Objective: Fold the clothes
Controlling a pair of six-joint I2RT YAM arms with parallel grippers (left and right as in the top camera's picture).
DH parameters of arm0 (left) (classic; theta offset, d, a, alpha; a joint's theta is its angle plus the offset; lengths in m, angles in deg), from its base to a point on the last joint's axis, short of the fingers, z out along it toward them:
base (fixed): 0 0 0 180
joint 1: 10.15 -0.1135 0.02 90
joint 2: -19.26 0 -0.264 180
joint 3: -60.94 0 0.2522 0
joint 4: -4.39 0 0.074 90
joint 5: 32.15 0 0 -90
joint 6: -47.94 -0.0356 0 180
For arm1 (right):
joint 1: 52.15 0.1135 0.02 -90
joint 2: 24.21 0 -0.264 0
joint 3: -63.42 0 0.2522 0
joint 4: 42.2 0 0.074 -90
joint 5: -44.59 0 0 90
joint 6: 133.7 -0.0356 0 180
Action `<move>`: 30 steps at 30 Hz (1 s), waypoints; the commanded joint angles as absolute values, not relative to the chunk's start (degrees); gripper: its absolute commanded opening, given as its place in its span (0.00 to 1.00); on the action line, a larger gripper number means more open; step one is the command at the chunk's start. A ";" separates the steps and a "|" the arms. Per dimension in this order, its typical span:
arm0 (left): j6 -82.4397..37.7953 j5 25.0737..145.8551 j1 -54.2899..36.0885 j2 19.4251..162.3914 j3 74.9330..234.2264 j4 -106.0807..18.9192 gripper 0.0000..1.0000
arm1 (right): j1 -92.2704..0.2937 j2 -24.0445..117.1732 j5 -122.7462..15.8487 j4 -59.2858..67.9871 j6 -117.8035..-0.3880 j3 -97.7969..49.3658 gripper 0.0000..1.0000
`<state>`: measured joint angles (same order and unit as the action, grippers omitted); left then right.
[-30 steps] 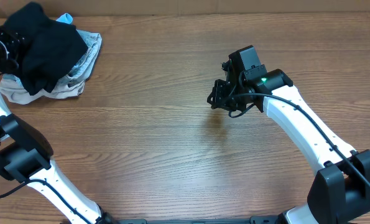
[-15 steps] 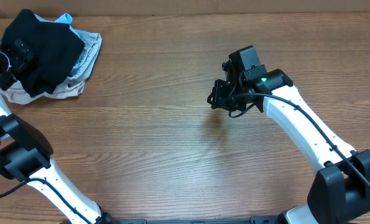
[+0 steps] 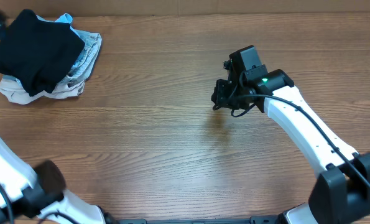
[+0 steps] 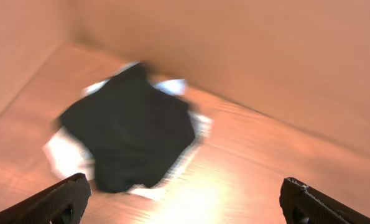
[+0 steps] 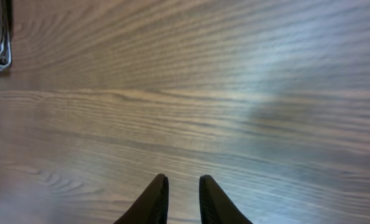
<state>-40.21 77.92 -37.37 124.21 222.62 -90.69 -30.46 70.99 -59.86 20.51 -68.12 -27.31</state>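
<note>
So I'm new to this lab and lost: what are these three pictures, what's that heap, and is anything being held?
Two white robot arms work at a wooden table. One picture looks down from above; the other two come from cameras on each wrist. The right gripper, jaws nearly together, hangs over bare wood holding nothing. The left gripper, wide open and empty, looks at the heap in the table's far left corner: a black garment lying on lighter clothes. The left wrist picture is blurred.

White tubular arm links with black joint housings. Right arm [image 3: 303,134]: black wrist block, small green light, looped black cable. Right gripper [image 5: 178,199]: dark tapered fingers. Left gripper [image 4: 185,199]: black fingers.
</note>
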 commanded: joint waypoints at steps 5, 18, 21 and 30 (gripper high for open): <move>-50.24 71.30 -16.13 117.15 222.75 -97.71 1.00 | -33.80 54.97 -53.22 20.19 -61.26 -35.83 0.40; -38.18 44.79 5.69 115.51 222.47 -106.17 1.00 | -43.99 41.50 -50.57 25.37 -61.26 -36.84 1.00; -38.18 44.81 5.64 115.53 222.47 -106.17 1.00 | -43.99 41.83 -50.60 26.39 -61.26 -36.82 1.00; -38.18 44.79 5.64 115.53 222.47 -106.15 1.00 | -43.97 43.12 -51.30 28.23 -61.61 -36.82 1.00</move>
<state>-39.01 45.82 5.51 116.38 222.71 -106.06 -43.81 42.90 -51.14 27.22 -61.67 -36.60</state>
